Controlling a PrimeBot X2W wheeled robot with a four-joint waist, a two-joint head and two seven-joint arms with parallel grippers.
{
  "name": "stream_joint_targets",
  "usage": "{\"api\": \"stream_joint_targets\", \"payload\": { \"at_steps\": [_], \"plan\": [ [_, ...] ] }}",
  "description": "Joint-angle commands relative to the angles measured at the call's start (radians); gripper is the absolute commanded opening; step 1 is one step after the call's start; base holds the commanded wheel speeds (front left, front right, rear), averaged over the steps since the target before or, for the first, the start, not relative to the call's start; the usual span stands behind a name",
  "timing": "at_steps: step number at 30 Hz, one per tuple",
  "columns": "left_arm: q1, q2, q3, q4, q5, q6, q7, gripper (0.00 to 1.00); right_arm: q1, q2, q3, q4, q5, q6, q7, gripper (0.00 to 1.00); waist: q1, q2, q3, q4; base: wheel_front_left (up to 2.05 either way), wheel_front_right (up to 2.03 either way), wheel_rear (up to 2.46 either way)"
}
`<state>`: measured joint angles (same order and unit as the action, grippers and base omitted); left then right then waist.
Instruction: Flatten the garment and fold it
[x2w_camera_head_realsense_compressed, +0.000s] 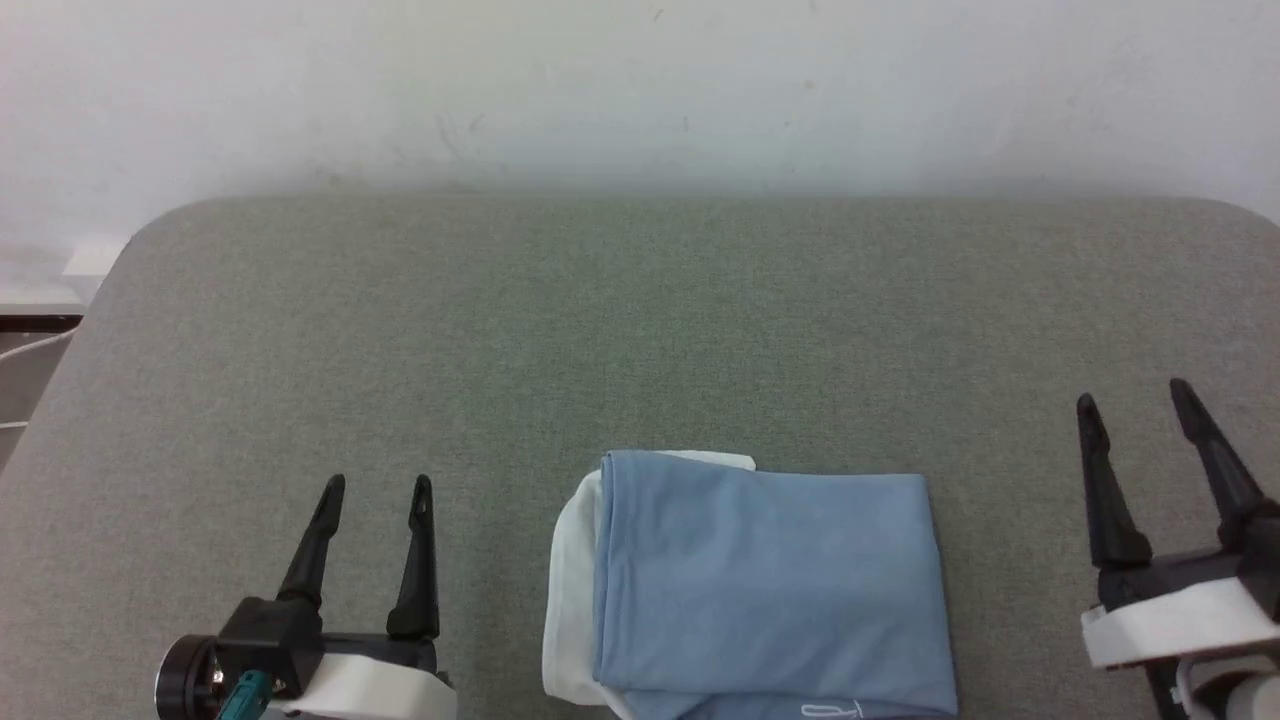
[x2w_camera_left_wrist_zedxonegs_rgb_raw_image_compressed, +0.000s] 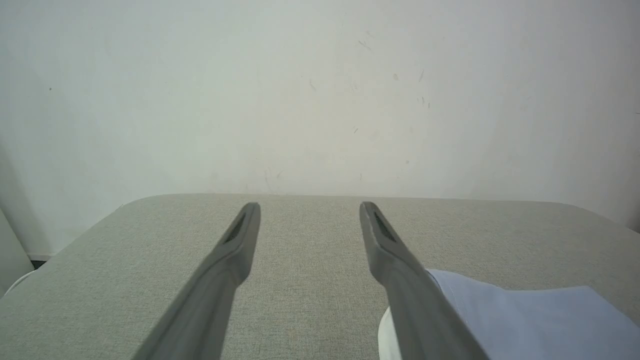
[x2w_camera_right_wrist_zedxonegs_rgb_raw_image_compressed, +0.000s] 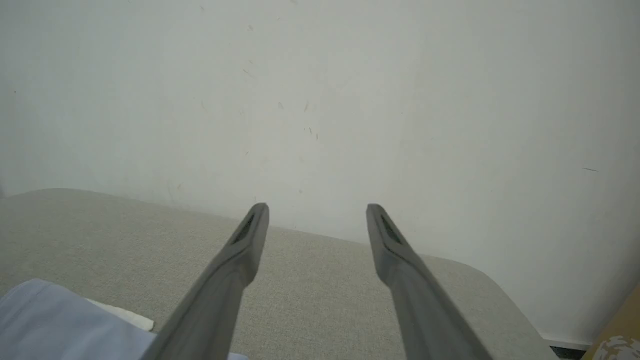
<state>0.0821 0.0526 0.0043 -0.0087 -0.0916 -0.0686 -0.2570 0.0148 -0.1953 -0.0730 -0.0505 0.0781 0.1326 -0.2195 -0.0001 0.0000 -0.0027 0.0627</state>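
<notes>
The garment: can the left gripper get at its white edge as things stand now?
Probably yes. The left gripper stands open beside the garment, apart from it; between them lies grey table, and nothing stands in the way.

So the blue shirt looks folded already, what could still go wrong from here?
1. A white part pokes out on the left side of the folded garment; tucking it in could pull the layers apart.
2. The left gripper and right gripper hang open on either side, not touching it; a sideways sweep might drag or rumple the stack on the grey table.
</notes>
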Motion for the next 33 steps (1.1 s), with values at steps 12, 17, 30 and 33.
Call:
{"api": "stream_joint_targets", "payload": {
  "at_steps": [12,17,30,33],
  "plan": [
    [0.01,-0.002,-0.014,-0.007,0.016,-0.007,-0.005,1.0,0.064,0.071,0.01,-0.002,-0.028,-0.002,-0.026,1.0,0.0001,0.0,0.007,-0.008,0.0,0.0,0.0],
    [0.006,-0.002,-0.017,-0.003,0.012,-0.009,-0.005,1.0,0.063,0.043,0.03,0.005,-0.033,-0.002,0.012,1.0,0.0001,0.0,0.015,-0.009,0.0,0.0,0.0],
    [-0.033,-0.002,-0.035,-0.013,0.017,-0.012,-0.005,1.0,0.016,-0.086,0.13,0.019,0.286,-0.002,0.502,1.0,0.0001,0.0,0.103,0.022,0.0,0.0,0.0],
    [-0.049,-0.002,-0.044,-0.01,0.015,-0.013,-0.005,1.0,-0.004,-0.111,0.156,0.031,0.432,-0.002,0.663,1.0,0.0001,0.0,0.129,0.037,0.0,0.0,0.0]
  ]
}}
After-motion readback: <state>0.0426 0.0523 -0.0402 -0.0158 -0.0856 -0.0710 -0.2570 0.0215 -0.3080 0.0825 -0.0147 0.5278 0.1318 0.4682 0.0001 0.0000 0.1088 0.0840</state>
